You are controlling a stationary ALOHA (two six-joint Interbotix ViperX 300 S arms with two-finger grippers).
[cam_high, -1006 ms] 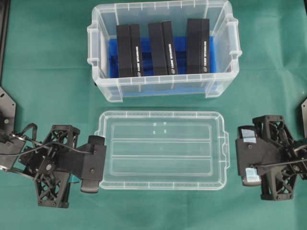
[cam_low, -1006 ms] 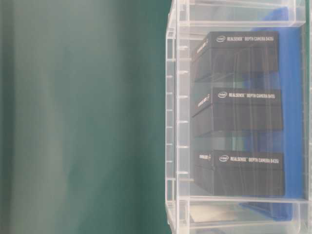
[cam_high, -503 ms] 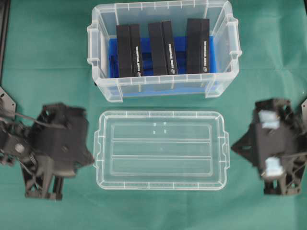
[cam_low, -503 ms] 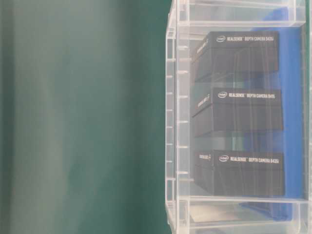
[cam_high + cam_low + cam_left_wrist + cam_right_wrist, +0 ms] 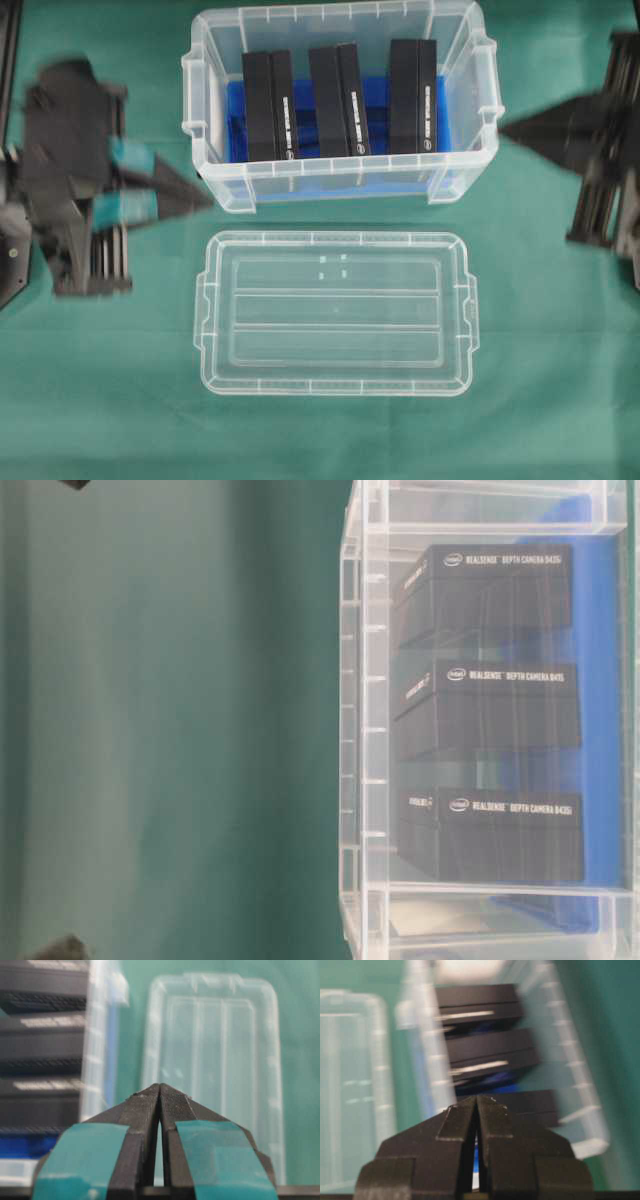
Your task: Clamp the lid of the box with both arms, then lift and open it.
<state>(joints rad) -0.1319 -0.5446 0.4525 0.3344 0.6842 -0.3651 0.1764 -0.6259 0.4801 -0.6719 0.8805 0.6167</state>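
The clear lid point(image 5: 336, 313) lies flat on the green cloth in front of the box point(image 5: 340, 178), a clear tub holding three black blocks point(image 5: 345, 98) on a blue bottom. My left gripper point(image 5: 205, 199), with teal tape bands, is shut and points right at the box's front left corner, apart from the lid. In the left wrist view its tips point(image 5: 159, 1089) meet, with the lid point(image 5: 215, 1060) beyond them. My right gripper point(image 5: 508, 128) is shut, pointing left beside the box's right end. Its tips point(image 5: 477, 1100) meet in front of the box point(image 5: 495, 1045).
Green cloth point(image 5: 100, 400) covers the table all round. In the table-level view the box wall point(image 5: 365, 730) fills the right half, with the three black blocks point(image 5: 490, 720) behind it. Black arm mounts stand at the far left point(image 5: 12, 255) and right edges.
Both arms have swung away from the lid's short ends toward the back, now flanking the box. Both grippers have stayed shut. The lid and box have not moved.
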